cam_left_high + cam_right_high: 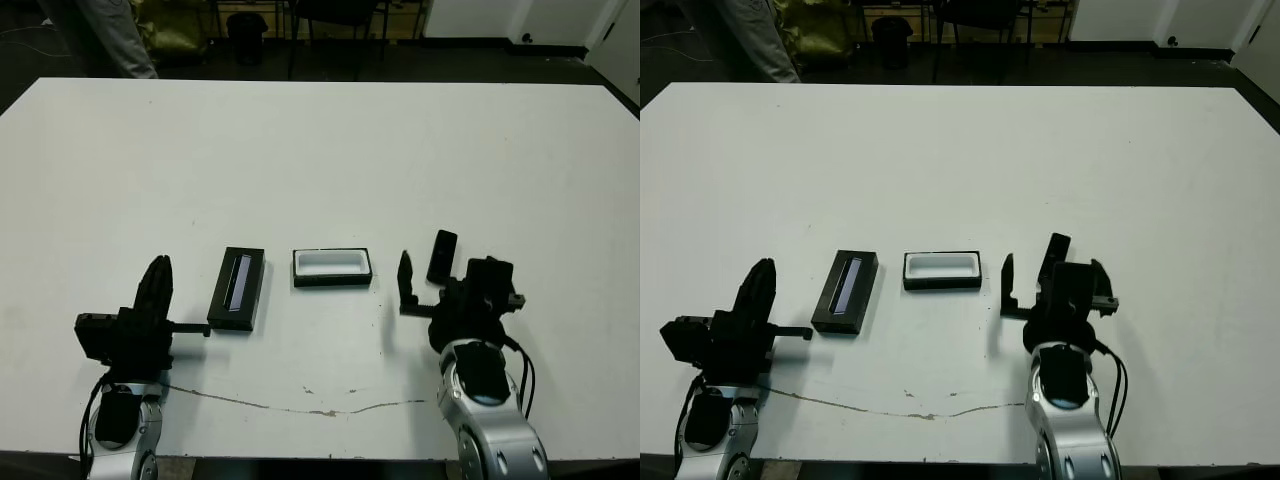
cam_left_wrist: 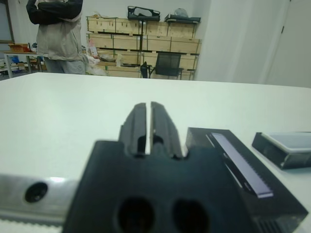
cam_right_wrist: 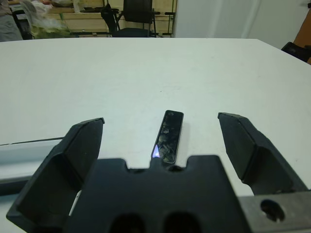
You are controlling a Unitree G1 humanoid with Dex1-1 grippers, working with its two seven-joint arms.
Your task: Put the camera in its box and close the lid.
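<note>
Spanning both eye views: white bench [image 1: 320, 150], bare save for three task things set in a row near the front edge, spaced apart, presumably so each can be taken without knocking the next. Faint crack line [image 1: 300, 408] across the surface between the two arms.

Next in size, the two hands. Right hand [image 1: 432, 287] at the row's right end, fingers spread wide, one fingertip up on the box side and the other hidden behind the black body in the left eye view; right wrist view shows both fingers [image 3: 245, 145] flanking the camera with bench visible on either side, nothing gripped. Aimed that way, by the look of it, to straddle the slim body along its length and pinch across the narrow width. Left hand [image 1: 156, 285] at the row's left end, fingers pressed together, empty, resting just beside the lid, likely parked there for the closing step.

Then the lid [image 1: 237, 289], flat, grey window strip up, lying lengthwise away from the robot, left of the box and apart from it. Box [image 1: 332, 267] in the middle, open side up, white lining showing, empty, ready to receive.

Smallest, the camera [image 1: 442, 256]: flat on the bench, right of the box, between the right hand's spread fingers, not yet lifted.
</note>
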